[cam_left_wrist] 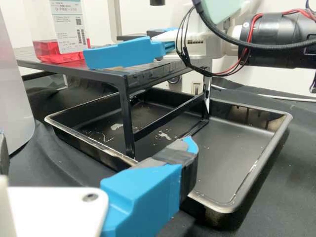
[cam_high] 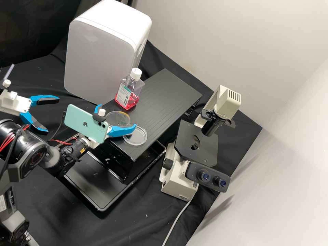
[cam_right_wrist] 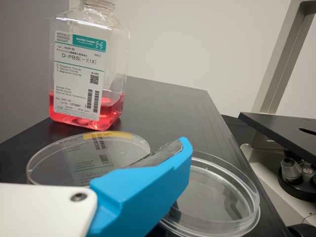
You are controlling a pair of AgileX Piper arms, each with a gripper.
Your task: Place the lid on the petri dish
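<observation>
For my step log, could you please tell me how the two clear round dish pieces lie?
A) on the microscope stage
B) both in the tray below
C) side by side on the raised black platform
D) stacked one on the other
C: one piece and the other piece lie flat next to each other on the platform, not stacked.

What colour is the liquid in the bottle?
Pinkish red; the liquid shows best in the right wrist view.
</observation>
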